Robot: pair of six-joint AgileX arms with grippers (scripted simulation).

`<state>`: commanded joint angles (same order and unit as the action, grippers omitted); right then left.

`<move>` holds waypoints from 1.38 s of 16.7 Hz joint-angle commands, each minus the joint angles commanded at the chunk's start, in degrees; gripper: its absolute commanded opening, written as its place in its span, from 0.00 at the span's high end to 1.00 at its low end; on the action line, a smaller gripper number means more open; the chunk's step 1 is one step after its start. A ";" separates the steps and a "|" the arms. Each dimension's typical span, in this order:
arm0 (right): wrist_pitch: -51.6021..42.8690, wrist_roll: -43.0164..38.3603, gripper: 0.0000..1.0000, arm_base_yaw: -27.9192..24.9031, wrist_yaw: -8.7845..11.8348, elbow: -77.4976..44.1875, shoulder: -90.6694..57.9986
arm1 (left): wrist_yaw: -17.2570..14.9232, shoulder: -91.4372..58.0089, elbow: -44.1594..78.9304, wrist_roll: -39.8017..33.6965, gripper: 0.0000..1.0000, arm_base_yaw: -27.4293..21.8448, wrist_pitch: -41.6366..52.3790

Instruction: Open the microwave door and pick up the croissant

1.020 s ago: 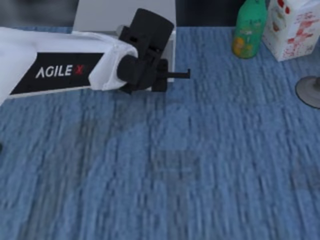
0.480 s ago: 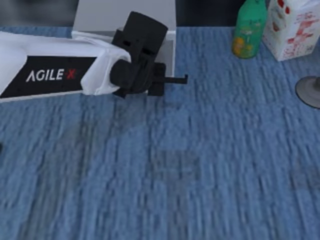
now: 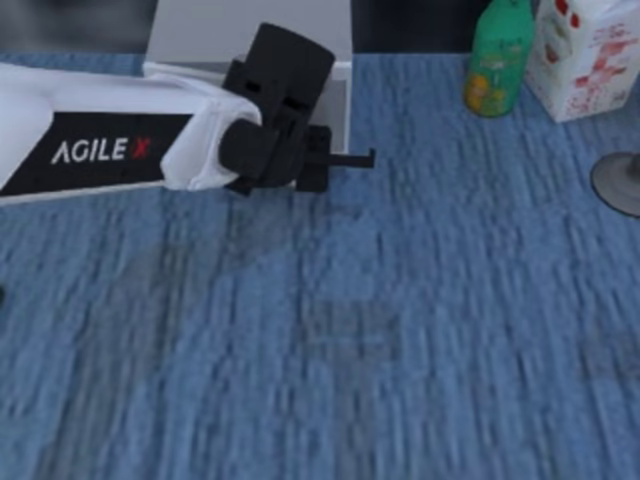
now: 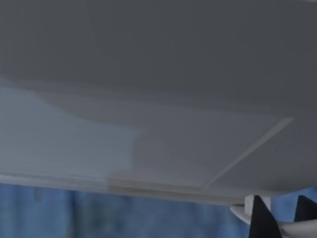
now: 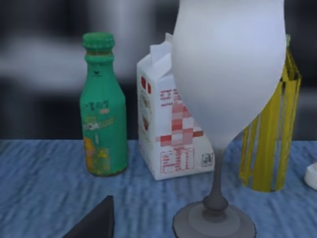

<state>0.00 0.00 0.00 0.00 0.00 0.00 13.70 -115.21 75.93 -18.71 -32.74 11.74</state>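
"AGILE X" is printed on the left arm [image 3: 100, 150].

Before me, on the blue cloth [image 3: 400, 350], far right side: one green bottle [image 3: 498, 58], upright; one red-and-white carton [image 3: 585, 55] just beside it; one white wine glass [image 5: 225, 74], upright; one yellow container [image 5: 270, 144] behind the glass.

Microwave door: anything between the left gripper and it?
Nothing visible. The left gripper is right at the microwave front at the table's far left; the microwave door fills the left wrist view. No croissant in view.
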 joint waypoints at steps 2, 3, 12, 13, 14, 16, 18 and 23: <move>0.00 0.00 0.00 0.00 0.00 0.00 0.00 | 0.00 0.00 0.00 0.00 1.00 0.00 0.00; 0.00 0.00 0.00 0.00 0.00 0.00 0.00 | 0.00 0.00 0.00 0.00 1.00 0.00 0.00; 0.00 0.00 0.00 0.00 0.00 0.00 0.00 | 0.00 0.00 0.00 0.00 1.00 0.00 0.00; 0.00 0.00 0.00 0.00 0.00 0.00 0.00 | 0.00 0.00 0.00 0.00 1.00 0.00 0.00; 0.00 0.00 0.00 0.00 0.00 0.00 0.00 | 0.00 0.00 0.00 0.00 1.00 0.00 0.00; 0.00 0.00 0.00 0.00 0.00 0.00 0.00 | -0.41 -0.11 0.26 -0.27 1.00 -0.45 -0.02; 0.00 0.00 0.00 0.00 0.00 0.00 0.00 | -0.73 0.16 -0.45 0.34 1.00 -0.24 -0.18; 0.00 0.00 0.00 0.00 0.00 0.00 0.00 | -2.41 2.11 -3.07 2.99 1.00 0.67 -1.79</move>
<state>0.00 0.00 0.00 0.00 0.00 0.00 11.29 -113.11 72.86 -15.71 -32.07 9.95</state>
